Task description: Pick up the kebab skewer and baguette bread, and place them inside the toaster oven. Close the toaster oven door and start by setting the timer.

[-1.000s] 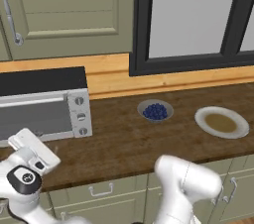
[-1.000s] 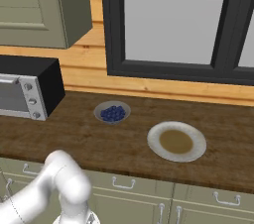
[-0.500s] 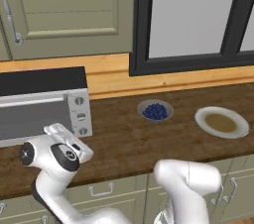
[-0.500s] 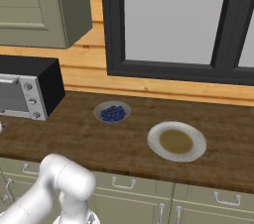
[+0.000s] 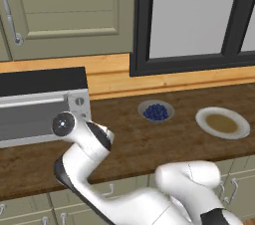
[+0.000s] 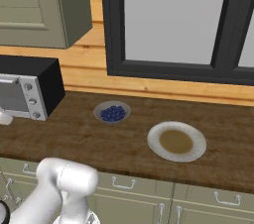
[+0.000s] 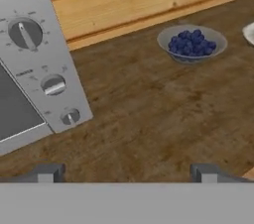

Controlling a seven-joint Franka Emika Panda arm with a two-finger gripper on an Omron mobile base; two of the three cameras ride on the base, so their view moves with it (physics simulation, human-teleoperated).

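We are lining up on the toaster oven [image 7: 34,64], which is sitting ahead and to the left of the pincer [image 7: 126,173], its door [image 5: 32,122] looking shut. The pincer is hanging wide and empty over the wooden tabletop [image 7: 149,114]. The bowl of blueberries [image 7: 192,42] is sitting well ahead to the right. We are judging the top knob [image 7: 24,32], uppermost of three, to be the timer, so we should be closing in squarely before narrowing the tips. Skewer and baguette are presumably inside.

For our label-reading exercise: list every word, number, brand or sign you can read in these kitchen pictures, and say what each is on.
None can be read.
Toaster oven knob panel: faint tick marks around the top knob and a small blurred label under it, too small to read.
Blueberry bowl, plate, cabinets, window: no text.
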